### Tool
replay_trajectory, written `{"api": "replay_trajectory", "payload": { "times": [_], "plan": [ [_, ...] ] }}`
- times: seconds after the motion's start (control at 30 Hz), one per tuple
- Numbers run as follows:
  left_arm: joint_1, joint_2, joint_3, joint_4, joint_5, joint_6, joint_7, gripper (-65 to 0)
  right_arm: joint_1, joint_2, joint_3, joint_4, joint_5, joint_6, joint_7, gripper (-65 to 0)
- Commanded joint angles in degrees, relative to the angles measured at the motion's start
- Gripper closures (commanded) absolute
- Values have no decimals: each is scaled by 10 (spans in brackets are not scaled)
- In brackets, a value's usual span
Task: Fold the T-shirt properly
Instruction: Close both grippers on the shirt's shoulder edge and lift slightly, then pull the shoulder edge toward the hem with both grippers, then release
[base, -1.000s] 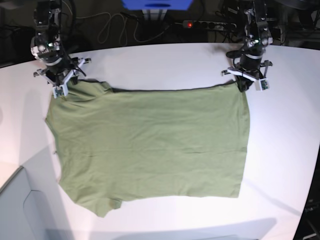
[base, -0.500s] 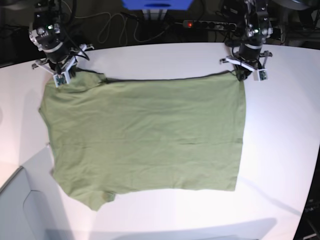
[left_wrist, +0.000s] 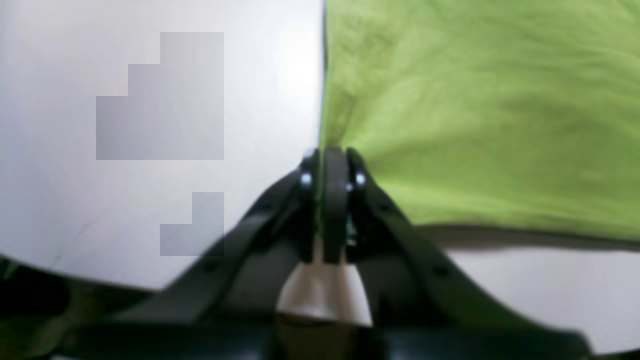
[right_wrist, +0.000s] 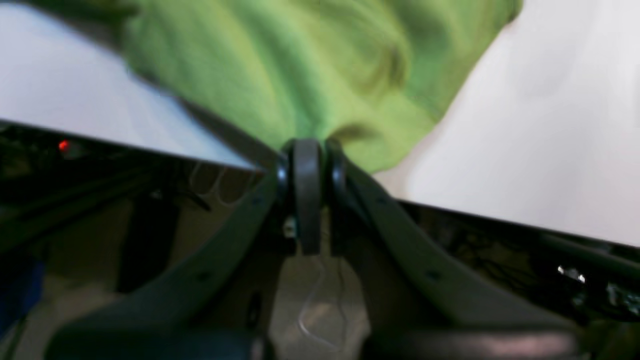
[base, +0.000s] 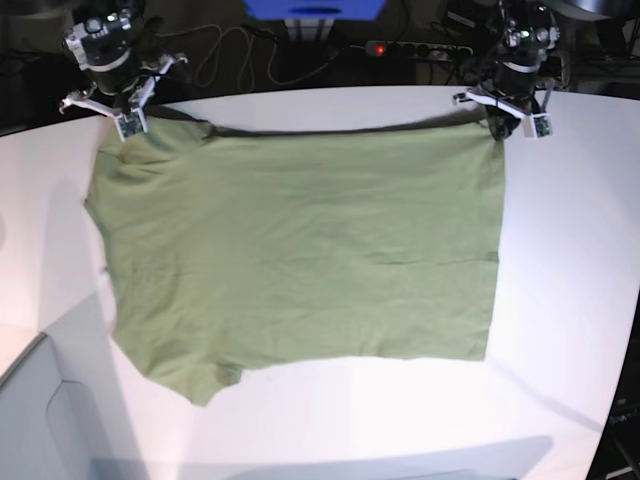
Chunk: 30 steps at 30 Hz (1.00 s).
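The olive T-shirt (base: 300, 250) is lying spread across the white surface (base: 570, 280), one sleeve (near edge) folding under. Left end effector (base: 505, 120) and right end effector (base: 128, 122) are pinching its far corners; both wrist views are blurring.

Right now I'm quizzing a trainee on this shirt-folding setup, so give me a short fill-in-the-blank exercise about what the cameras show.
1. Both grippers are shut on the edge of the green ____.
2. The T-shirt lies spread on a ____ table.
3. In the base view, the left gripper holds the shirt's far ____ corner.
4. In that view, the right gripper holds the far ____ corner.

Missing words: T-shirt; white; right; left
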Motion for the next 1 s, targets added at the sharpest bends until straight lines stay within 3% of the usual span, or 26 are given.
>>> {"api": "replay_trajectory", "payload": {
  "times": [0.0,0.23,0.57,0.97],
  "plan": [
    [4,-5,-3,10,-1,1,-14,0,-12,3,2,12,-7,2,19,-2],
    [4,-6,-3,9,-1,1,-14,0,-19,-25,30,14,-13,49,33,-2],
    [-1,-6,-22,4,0,1,-14,0,7,-29,33,15,-13,49,31,-2],
    [-69,-6,-22,1,1,1,-13,0,110,-31,25,1,-11,51,29,-2]
  ]
}}
